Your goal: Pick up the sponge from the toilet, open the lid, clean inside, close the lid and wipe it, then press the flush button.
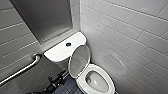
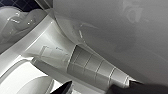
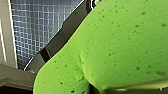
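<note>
The white toilet stands in the corner with its oval lid raised against the cistern and the bowl open. The round dark flush button sits on the flat cistern top. My left arm reaches in from the lower left, just beside the raised lid. In the left wrist view the left gripper is open, its dark fingertips spread close under the white lid and hinge area. The bright green sponge looms large in the right wrist view, with the right gripper shut on it.
A metal grab bar runs along the tiled left wall. A tiled wall stands close on the toilet's right. Dark small-tiled floor lies beside the bowl. A grey panel sits above the cistern.
</note>
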Controlling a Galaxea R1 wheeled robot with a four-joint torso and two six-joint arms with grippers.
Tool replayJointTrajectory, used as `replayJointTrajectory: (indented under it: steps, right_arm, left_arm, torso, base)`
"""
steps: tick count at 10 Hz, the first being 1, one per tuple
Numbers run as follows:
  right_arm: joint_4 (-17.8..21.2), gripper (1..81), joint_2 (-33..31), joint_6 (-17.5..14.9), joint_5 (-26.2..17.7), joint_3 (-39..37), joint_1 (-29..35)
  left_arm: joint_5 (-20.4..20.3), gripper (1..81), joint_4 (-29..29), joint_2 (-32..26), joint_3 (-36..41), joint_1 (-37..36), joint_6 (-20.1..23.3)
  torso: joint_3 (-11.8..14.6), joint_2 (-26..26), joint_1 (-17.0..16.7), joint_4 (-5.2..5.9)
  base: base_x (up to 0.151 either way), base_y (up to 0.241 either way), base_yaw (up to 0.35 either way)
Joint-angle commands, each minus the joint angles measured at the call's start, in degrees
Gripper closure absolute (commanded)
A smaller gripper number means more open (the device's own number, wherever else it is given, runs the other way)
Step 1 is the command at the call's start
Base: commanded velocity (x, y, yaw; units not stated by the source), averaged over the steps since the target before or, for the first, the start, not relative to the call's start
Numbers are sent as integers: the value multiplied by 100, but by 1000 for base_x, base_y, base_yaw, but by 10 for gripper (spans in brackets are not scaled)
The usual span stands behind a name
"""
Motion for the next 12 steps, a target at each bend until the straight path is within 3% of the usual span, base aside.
replayJointTrajectory:
  steps: [1, 3, 4, 6, 8, 10, 12]
  right_arm:
    - [-37, 811, -162, 10, -341, 97, -154]
    - [-55, 811, -188, 1, -332, 131, -163]
    - [-63, 811, -214, 1, -315, 166, -181]
    - [-116, 811, -293, 1, -288, 220, -233]
    - [-248, 811, -311, -78, -271, 316, -286]
    - [-423, 811, -319, -69, -253, 447, -304]
    - [-450, 811, -503, -69, -201, 833, -304]
  left_arm:
    - [691, 10, 1485, -500, 256, -232, 39]
    - [1123, 10, 2949, -869, 493, 172, -58]
    - [1603, 10, 3483, -1062, 590, 321, -58]
    - [2592, 10, 5103, -1231, 678, 717, -66]
    - [3355, 10, 6482, -1257, 993, 1552, -67]
    - [4401, 10, 7197, -1161, 1468, 2351, -32]
    - [4826, 10, 7330, -846, 1478, 2941, 3]
  torso:
    - [0, 2, 0, 0]
    - [0, 0, 0, 0]
    - [0, 0, 0, 0]
    - [0, 0, 0, 0]
    - [0, 0, 0, 0]
    - [0, 0, 0, 0]
    - [0, 0, 0, 0]
  base:
    - [0, 0, 0]
    - [0, 0, 0]
    - [0, 0, 0]
    - [0, 0, 0]
    - [0, 0, 0]
    - [0, 0, 0]
    - [0, 0, 0]
